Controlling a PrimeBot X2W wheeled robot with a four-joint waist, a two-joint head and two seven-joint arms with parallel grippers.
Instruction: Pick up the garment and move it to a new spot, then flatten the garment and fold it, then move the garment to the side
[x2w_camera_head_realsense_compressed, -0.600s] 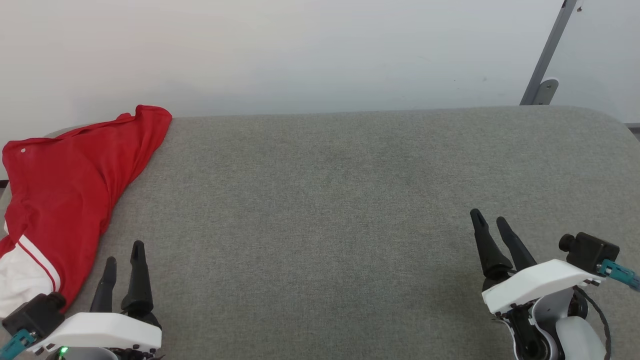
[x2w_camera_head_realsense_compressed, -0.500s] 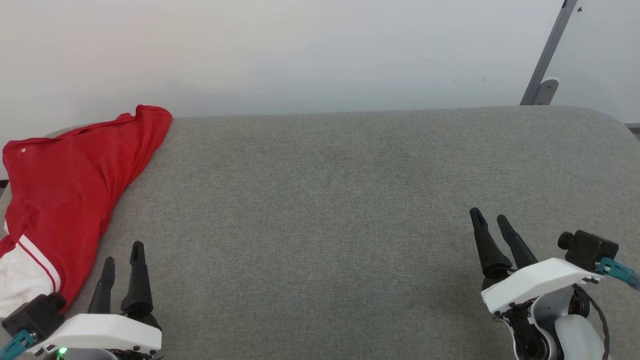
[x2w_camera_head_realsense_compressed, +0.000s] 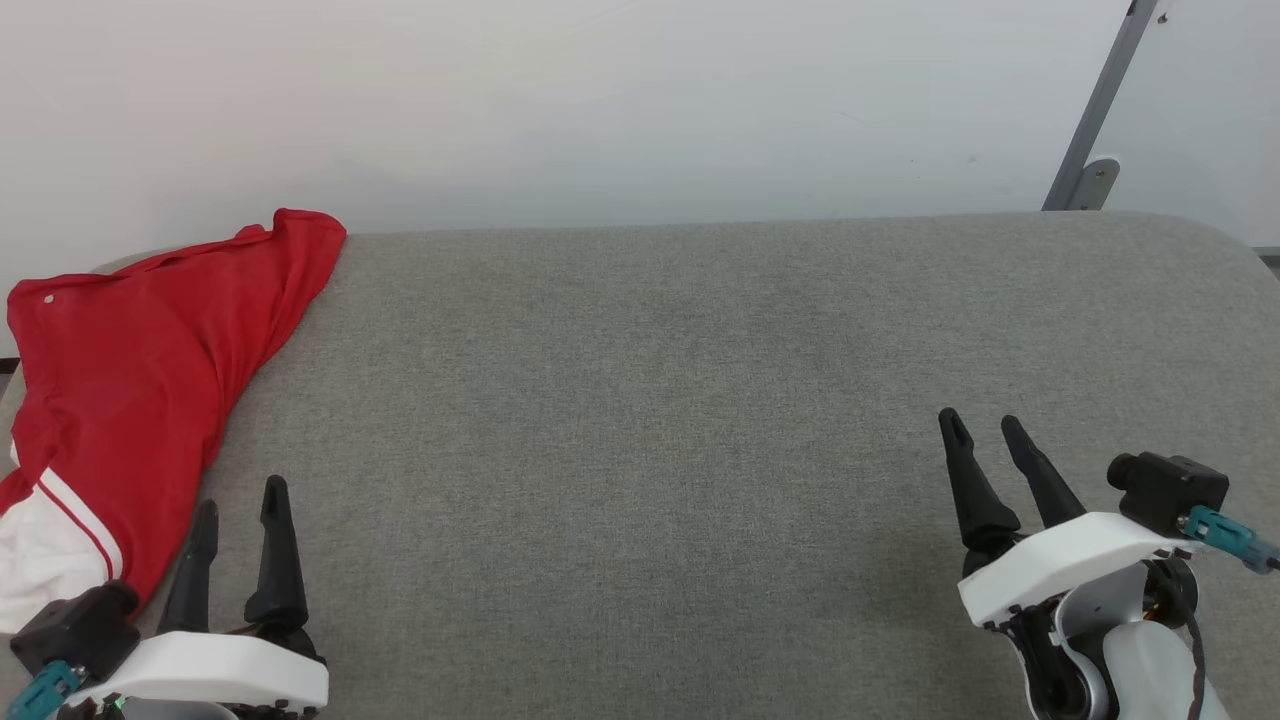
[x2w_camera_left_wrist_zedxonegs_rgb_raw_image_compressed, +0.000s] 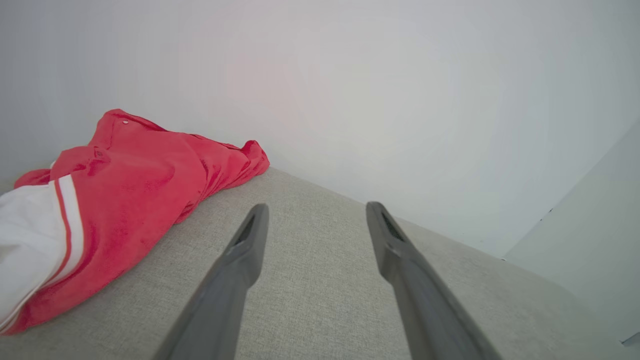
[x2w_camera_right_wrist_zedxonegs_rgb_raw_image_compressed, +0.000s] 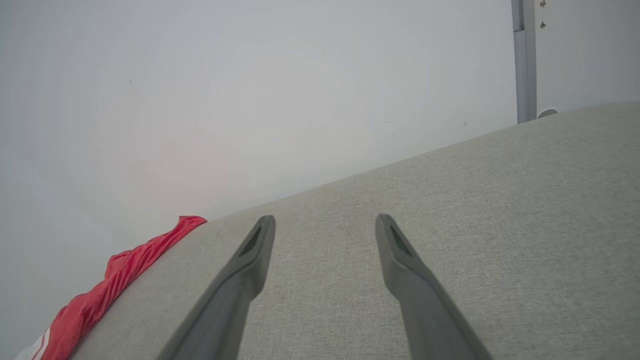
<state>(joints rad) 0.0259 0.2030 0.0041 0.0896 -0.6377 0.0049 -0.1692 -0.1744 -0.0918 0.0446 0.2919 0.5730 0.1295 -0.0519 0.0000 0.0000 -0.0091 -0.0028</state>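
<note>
Garment (x2w_camera_head_realsense_compressed: 130, 380): thin bright red cloth, crumpled into a rough wedge with soft folds, lying at the far-left corner of the desk (x2w_camera_head_realsense_compressed: 650, 400). Its white sleeve with a red-and-white stripe sat at the near-left end, and a pointed red corner reached the back edge by the wall. In the left wrist view the garment (x2w_camera_left_wrist_zedxonegs_rgb_raw_image_compressed: 140, 190) looked matte and lightly wrinkled. In the right wrist view it (x2w_camera_right_wrist_zedxonegs_rgb_raw_image_compressed: 125, 270) was just a red strip along the desk edge.

Desk: gray woven fabric top, flat, rounded corners. Pale plain wall behind, and a slanted gray metal post (x2w_camera_head_realsense_compressed: 1100, 100) at the far right.

Left gripper (x2w_camera_head_realsense_compressed: 240, 494): long dark tapered fingers on a white housing, jaws spread apart and holding nothing. It sat just beside the sleeve end, not touching it. Right gripper (x2w_camera_head_realsense_compressed: 979, 419): same build, jaws released and empty, near the right side and well apart from the garment.

Versus 0.6 s earlier: both finger pairs stood just as wide apart, the left housing sat a bit lower in the head view, and the right tips were a touch higher. The garment was in the same place.
</note>
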